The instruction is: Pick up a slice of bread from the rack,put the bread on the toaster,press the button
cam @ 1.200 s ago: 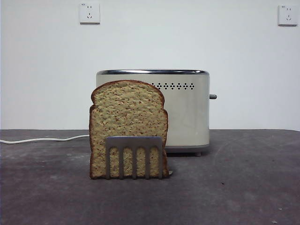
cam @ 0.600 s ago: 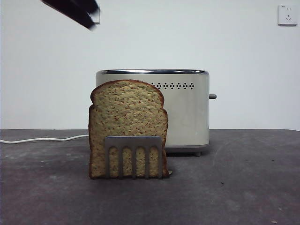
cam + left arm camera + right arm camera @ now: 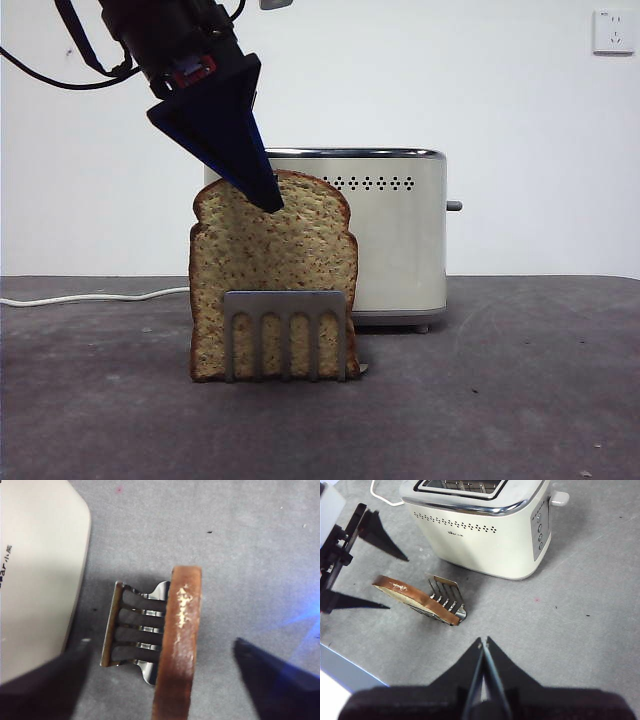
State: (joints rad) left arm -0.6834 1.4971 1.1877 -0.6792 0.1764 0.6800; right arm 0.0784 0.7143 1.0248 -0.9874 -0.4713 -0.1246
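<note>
One slice of bread [image 3: 273,285] stands in the rack [image 3: 287,332], ungrasped; our left gripper [image 3: 160,672] straddles it, fingers spread, right gripper [image 3: 483,647] closed and waiting; toaster [image 3: 395,235] loading and button [image 3: 454,206] remain.

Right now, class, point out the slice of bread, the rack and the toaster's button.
slice of bread [image 3: 275,250]: front view, middle of its speckled face.
rack [image 3: 285,305]: front view, flat plate above the prongs.
button [image 3: 455,206]: front view, the knob's end.
</note>
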